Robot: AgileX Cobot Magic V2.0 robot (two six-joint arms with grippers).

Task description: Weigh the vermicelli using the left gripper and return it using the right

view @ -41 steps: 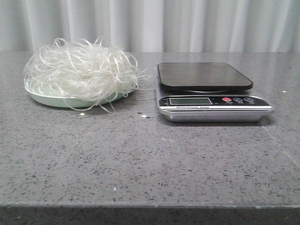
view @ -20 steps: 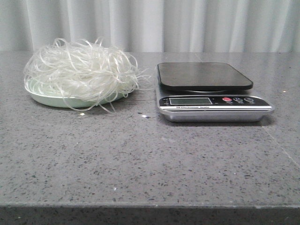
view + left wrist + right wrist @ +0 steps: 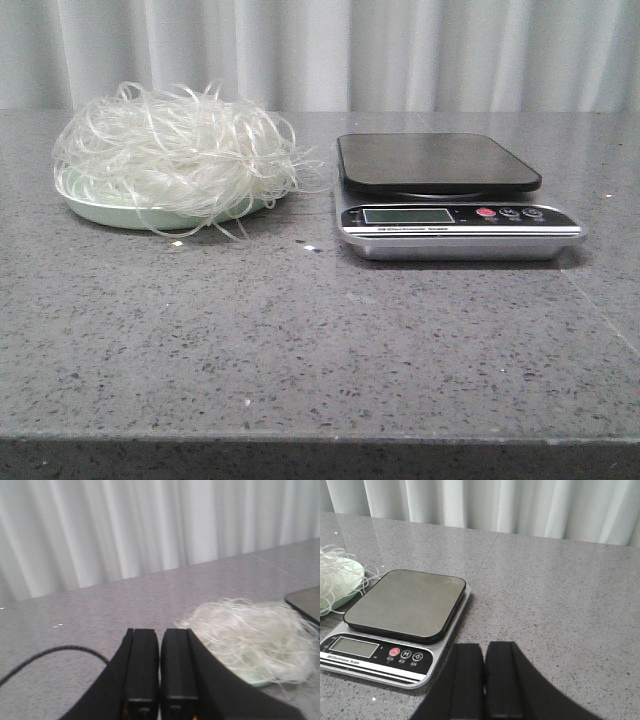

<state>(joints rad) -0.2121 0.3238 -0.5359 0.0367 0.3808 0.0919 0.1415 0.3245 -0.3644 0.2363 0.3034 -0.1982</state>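
Vermicelli (image 3: 175, 160): nothing is found changed against the earlier front views; the tangle is heaped on the green plate (image 3: 100, 212), unmoved, so weighing is judged not begun. Bench (image 3: 300, 340): grey stone. Scale (image 3: 455, 198): platform bare, set just beside the plate. Left tool (image 3: 160, 665): pressed closed, empty, held short of the noodles. Right tool (image 3: 485, 680): closed, empty, near the scale.

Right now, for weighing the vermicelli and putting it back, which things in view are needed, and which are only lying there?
Needed:
- vermicelli, heaped on the plate
- green plate, where it returns
- scale, platform bare
- left gripper, shut
- right gripper, shut

Only lying there:
- small pale bits on the table
- curtain behind
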